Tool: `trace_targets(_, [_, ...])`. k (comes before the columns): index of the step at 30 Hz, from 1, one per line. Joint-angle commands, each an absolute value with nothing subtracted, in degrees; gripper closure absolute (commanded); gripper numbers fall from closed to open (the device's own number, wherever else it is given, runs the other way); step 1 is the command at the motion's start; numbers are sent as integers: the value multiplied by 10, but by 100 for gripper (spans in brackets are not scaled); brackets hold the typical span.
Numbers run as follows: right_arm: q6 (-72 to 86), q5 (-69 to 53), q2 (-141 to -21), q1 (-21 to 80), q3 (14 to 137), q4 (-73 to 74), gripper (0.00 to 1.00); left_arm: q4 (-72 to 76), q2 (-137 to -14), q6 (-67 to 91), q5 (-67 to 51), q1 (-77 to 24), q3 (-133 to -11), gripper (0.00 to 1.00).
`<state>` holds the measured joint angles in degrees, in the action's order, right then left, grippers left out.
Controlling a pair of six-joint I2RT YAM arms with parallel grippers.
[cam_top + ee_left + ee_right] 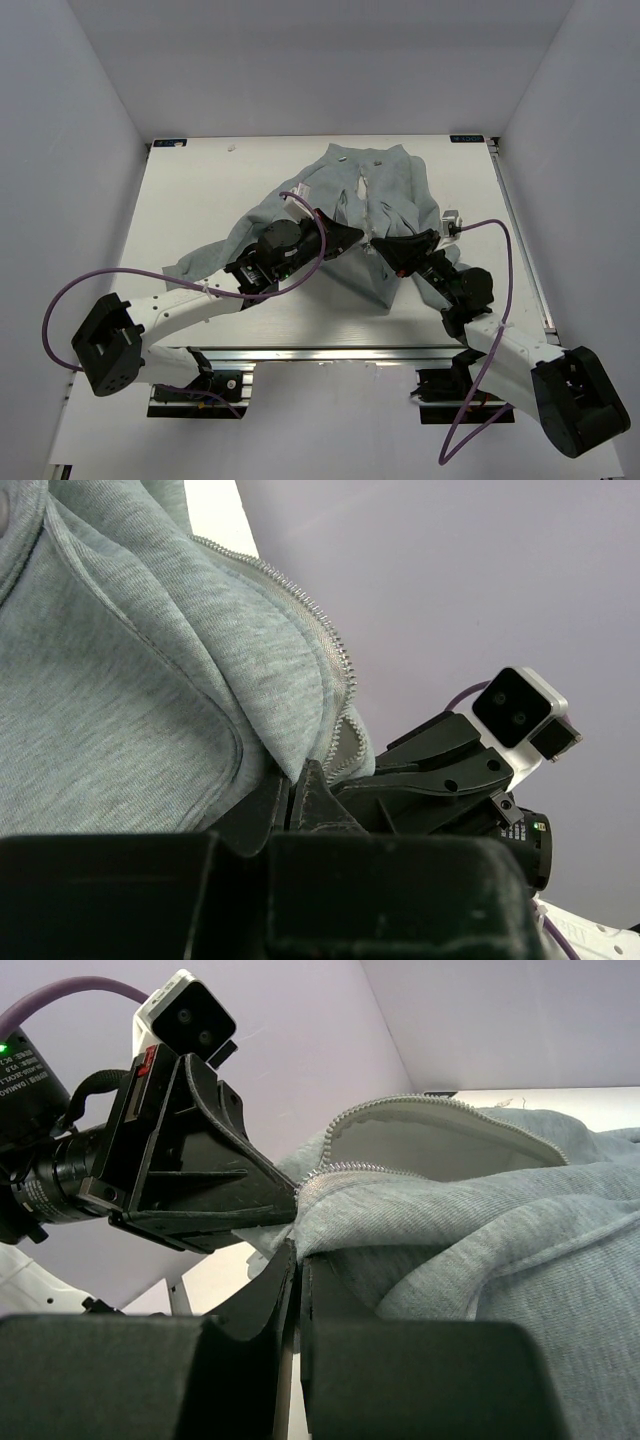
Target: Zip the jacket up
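The light grey jacket [385, 190] lies crumpled on the white table [200, 190], collar away from me, front open, one sleeve trailing left. Both grippers meet at its lower front edge. My left gripper [358, 238] is shut on the jacket's left zipper edge; in the left wrist view its jaws [297, 780] pinch the fabric just below the zipper teeth [330, 630]. My right gripper [380, 244] is shut on the facing edge; in the right wrist view its jaws [298, 1255] clamp the grey hem [480, 1230], with the zipper teeth [440, 1105] curving above. The two grippers almost touch.
White walls enclose the table on three sides. A metal rail [522, 230] runs along the right edge and another [330, 350] along the near edge. A small white scrap [232, 148] lies at the back left. Purple cables [100, 285] loop from both arms.
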<state>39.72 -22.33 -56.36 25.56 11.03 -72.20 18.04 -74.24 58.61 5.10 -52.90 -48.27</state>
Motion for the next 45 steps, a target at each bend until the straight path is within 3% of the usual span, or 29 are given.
trace_targets(1, [401, -212, -565, 256, 124, -872, 100, 200, -726, 592, 38, -533, -480, 100])
trace_targets(45, [440, -200, -581, 257, 124, -940, 100, 207, -739, 600, 40, -535, -483, 100])
